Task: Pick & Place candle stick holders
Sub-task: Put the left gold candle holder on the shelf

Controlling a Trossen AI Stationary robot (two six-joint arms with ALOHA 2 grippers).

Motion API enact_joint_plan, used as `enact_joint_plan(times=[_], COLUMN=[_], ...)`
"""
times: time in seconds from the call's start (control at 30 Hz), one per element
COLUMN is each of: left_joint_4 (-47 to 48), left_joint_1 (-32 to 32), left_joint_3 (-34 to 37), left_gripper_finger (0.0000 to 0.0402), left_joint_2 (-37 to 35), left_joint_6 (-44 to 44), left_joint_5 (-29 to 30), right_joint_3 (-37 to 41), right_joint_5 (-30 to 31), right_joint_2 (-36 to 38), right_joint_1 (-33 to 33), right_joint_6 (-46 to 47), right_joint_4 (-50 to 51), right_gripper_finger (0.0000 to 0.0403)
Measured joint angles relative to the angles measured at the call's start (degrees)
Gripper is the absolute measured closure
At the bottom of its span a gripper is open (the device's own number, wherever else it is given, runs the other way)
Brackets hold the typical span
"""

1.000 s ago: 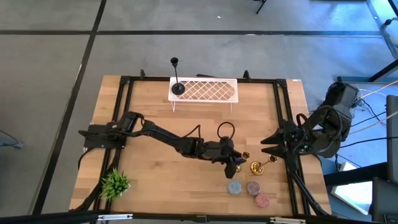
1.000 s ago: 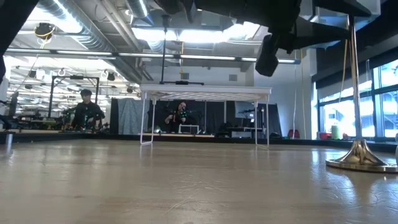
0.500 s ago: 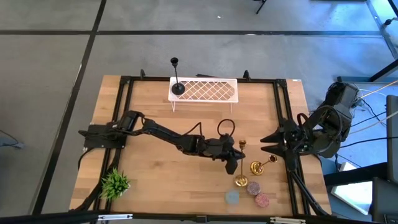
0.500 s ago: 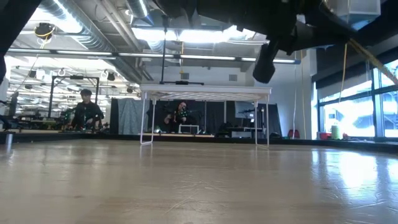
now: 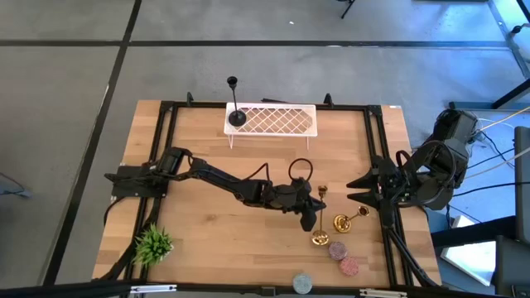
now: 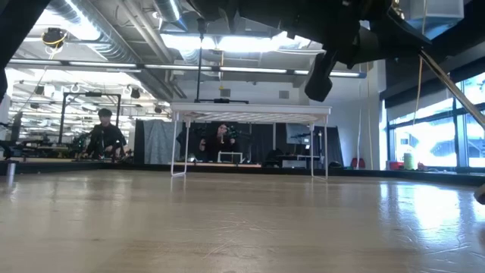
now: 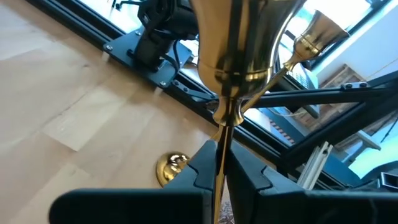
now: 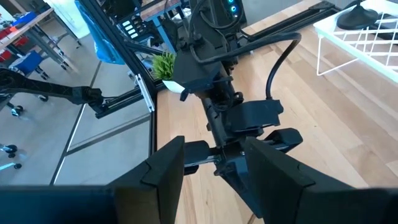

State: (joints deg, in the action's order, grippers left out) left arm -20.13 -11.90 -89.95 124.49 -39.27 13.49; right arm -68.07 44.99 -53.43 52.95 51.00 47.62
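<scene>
So the left gripper point(image 7: 219, 167) went from wide to clamped on a gold candle holder's point(image 7: 235, 56) stem and tipped it off the table, near the other gold one point(image 5: 342, 222). A grey disc point(image 5: 302, 284) got knocked to the front edge. Right gripper point(image 8: 214, 163) waits half-open, empty.

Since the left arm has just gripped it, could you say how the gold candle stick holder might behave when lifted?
Gold candle stick holder: the left gripper pinches only its thin, shiny stem, so it may slip or swing. It looks rigid, and its round base probably makes it bottom-heavy.
</scene>
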Motion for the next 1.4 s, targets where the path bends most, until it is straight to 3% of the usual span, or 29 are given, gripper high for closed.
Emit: enact_joint_plan(times=[0.33,0.67,0.87,0.97,1.17,1.4], left_joint_4=[6.65,13.84,22.92,22.9,21.16,21.21], left_joint_1=[0.97,2.95,3.06,3.06,3.06,3.06], left_joint_3=[0.0,-0.07,-0.03,-0.02,-0.02,-0.02], left_gripper_finger=[0.0389,0.0389,0.0389,0.0389,0.0389,0.0389], left_joint_2=[-3.62,-13.48,-19.94,-22.84,-26.69,-27.54], left_joint_6=[2.49,5.11,6.0,6.73,8.83,9.46], left_joint_5=[3.95,1.4,2.54,3.53,3.2,1.49], right_joint_3=[0.0,0.0,0.0,0.02,0.02,0.04], right_joint_5=[-0.04,0.13,0.88,0.86,-2.87,-9.4], right_joint_2=[0.0,0.0,-0.02,-0.02,-1.66,-4.79], right_joint_1=[0.02,0.02,-0.09,-0.29,-4.7,-13.94], right_joint_6=[-0.29,-2.4,-2.43,-3.06,-9.32,-16.65], right_joint_4=[0.11,-0.02,-0.24,-0.28,-4.54,-10.69], right_gripper_finger=[0.0231,0.0231,0.0231,0.0231,0.0226,0.0194])
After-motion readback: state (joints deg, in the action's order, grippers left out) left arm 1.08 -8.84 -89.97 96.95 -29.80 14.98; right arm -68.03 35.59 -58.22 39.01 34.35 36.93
